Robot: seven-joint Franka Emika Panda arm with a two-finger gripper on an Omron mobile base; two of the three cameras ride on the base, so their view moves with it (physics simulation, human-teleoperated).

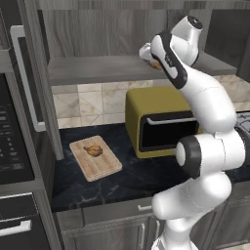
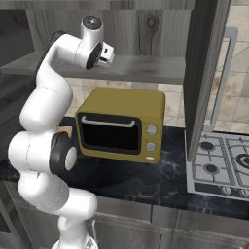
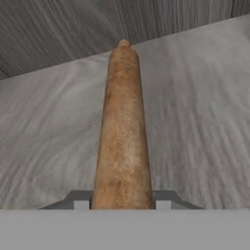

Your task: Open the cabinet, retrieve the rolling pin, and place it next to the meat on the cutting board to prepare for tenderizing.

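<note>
Fingers [image 3: 81, 201] flank the pin [image 3: 122, 132] around its middle, one pad touching each side, pinching it. Pin lies lengthwise on the grey shelf [image 3: 195, 97] of the open cabinet [image 1: 88, 29], its far handle end pointing toward the back wall. Gripper [image 2: 104, 54] sits at shelf level above the toaster oven [image 2: 121, 124]. Meat [image 1: 93, 151] rests on the board [image 1: 95, 157], which lies on the dark counter [image 1: 122, 180] left of the oven.

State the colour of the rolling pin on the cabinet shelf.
Mottled light reddish-brown wood. The hand view shows the rolling pin best, lying lengthwise between the gripper fingertips.
</note>
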